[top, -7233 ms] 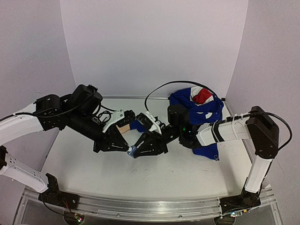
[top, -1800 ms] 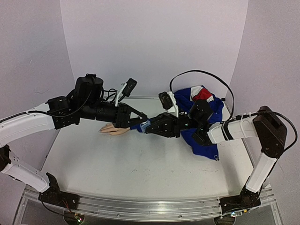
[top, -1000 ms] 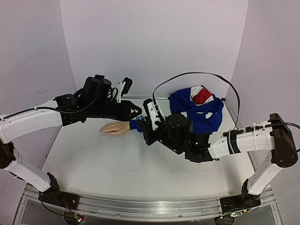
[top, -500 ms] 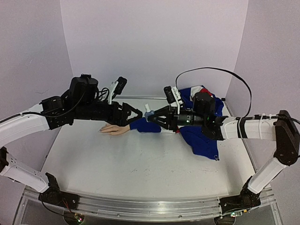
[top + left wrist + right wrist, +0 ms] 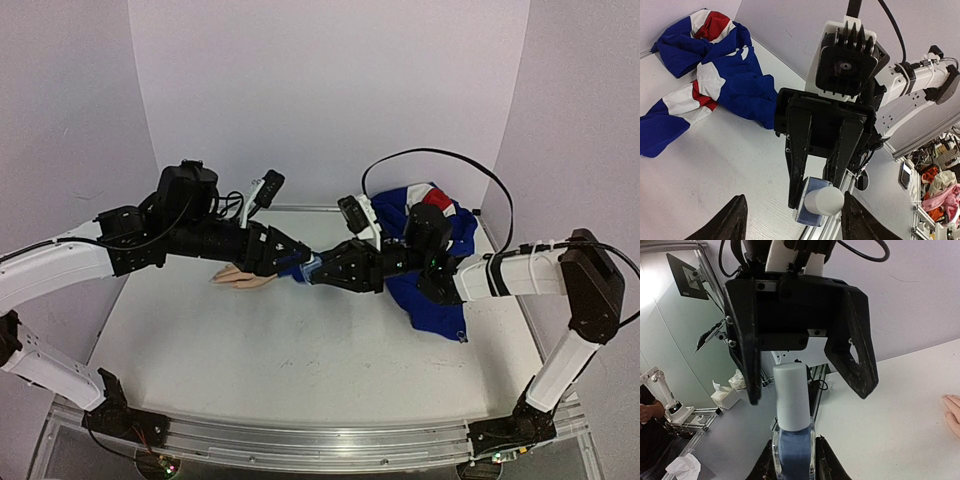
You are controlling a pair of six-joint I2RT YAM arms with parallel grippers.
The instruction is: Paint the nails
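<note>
My right gripper is shut on a small clear bottle of blue polish, held by its glass body. Its pale cap points at my left gripper. The left gripper is open, one finger on each side of the cap with a gap on both sides; the left wrist view shows the cap between its fingertips. The flesh-coloured mannequin hand with a blue cuff lies on the table below both grippers. Its fingertips show at the right wrist view's edge; the nails are too small to make out.
A crumpled blue, red and white cloth lies at the back right, under the right arm. A black cable loops above it. The white table has walls on three sides.
Both grippers have dropped lower and come together above the mannequin hand. The left gripper, apart from the bottle before, now straddles its cap with slightly narrower jaws. The right still holds the bottle.
</note>
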